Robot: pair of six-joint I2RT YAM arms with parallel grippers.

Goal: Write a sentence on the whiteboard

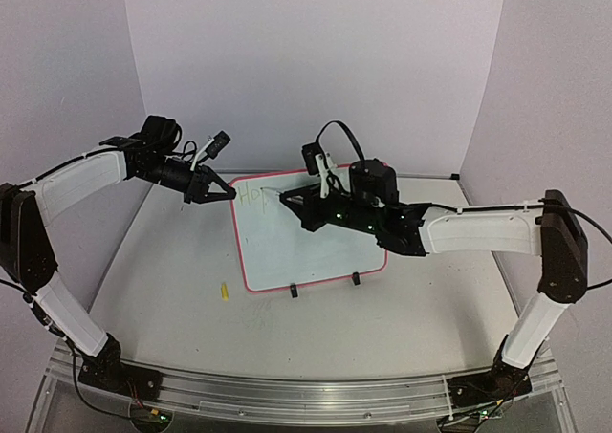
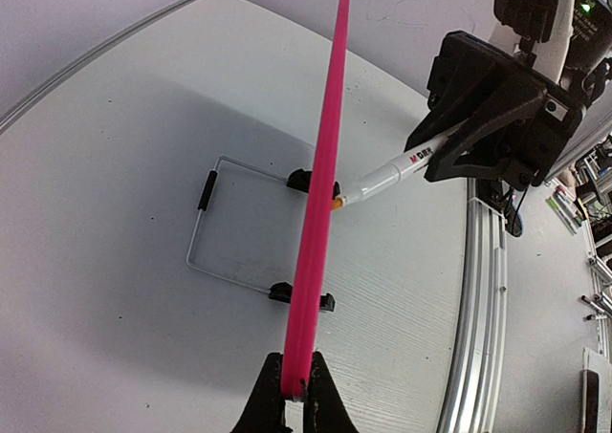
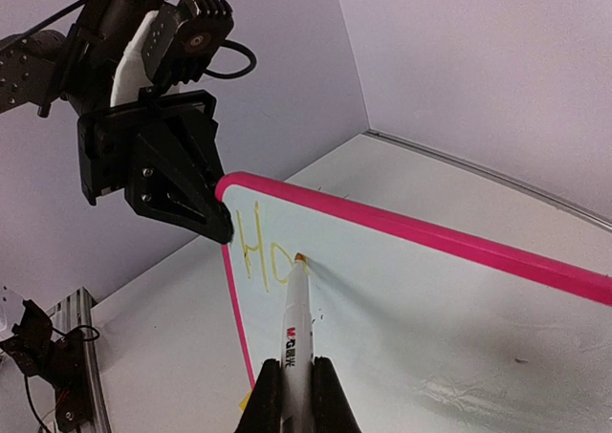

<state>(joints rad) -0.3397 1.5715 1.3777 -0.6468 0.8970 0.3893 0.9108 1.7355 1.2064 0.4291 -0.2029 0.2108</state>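
The whiteboard [image 1: 296, 251] stands tilted on the table, white with a pink frame [image 2: 320, 194]. My left gripper [image 1: 228, 192] is shut on its top left corner; in the left wrist view the jaws [image 2: 295, 387] pinch the pink edge. My right gripper [image 3: 296, 380] is shut on a white marker [image 3: 295, 333] whose orange tip rests on the board. The sentence [image 3: 258, 251] shows as faint yellow letters, "Ho", with the tip just to their right. In the top view the right gripper [image 1: 287, 202] hovers over the board's upper part beside that writing [image 1: 256, 196].
A small yellow cap [image 1: 224, 291] lies on the table left of the board's bottom corner. Two black clip feet [image 1: 294, 291] [image 1: 355, 278] hold the lower edge. A wire stand [image 2: 206, 232] sits behind the board. An aluminium rail [image 1: 287, 395] runs along the near edge.
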